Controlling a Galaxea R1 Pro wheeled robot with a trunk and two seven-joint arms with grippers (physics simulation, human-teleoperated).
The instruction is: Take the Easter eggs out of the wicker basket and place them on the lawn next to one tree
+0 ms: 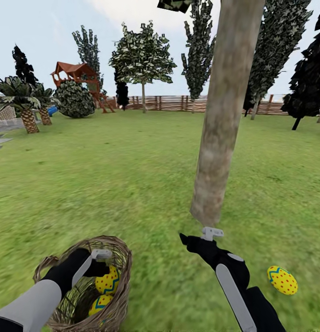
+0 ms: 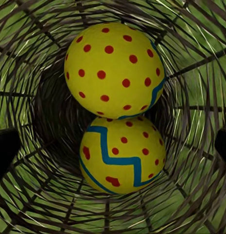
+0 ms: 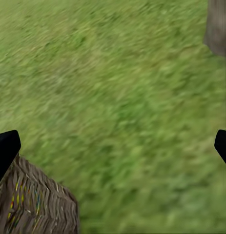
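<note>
The wicker basket [image 1: 116, 313] sits on the lawn [image 1: 132, 184] at the lower left. Two yellow Easter eggs lie inside it, touching: a dotted one [image 2: 113, 70] and one with a blue zigzag [image 2: 122, 156]. My left gripper [image 1: 102, 266] reaches down into the basket just above them, open, its fingers [image 2: 5, 151] wide on either side and holding nothing. A third egg [image 1: 282, 280] lies on the grass to the right, close to the tree [image 1: 224, 115]. My right gripper [image 1: 190, 242] hovers open and empty near the base of the trunk [image 3: 219, 27], with the basket's edge [image 3: 34, 204] nearby.
The thick trunk stands right in front of the right arm. Open grass stretches ahead to a wooden fence [image 1: 169, 102]. Palms [image 1: 26, 106], a round bush [image 1: 74, 99] and a red play structure [image 1: 81, 74] stand far left. Dark columnar trees [image 1: 307, 78] line the right.
</note>
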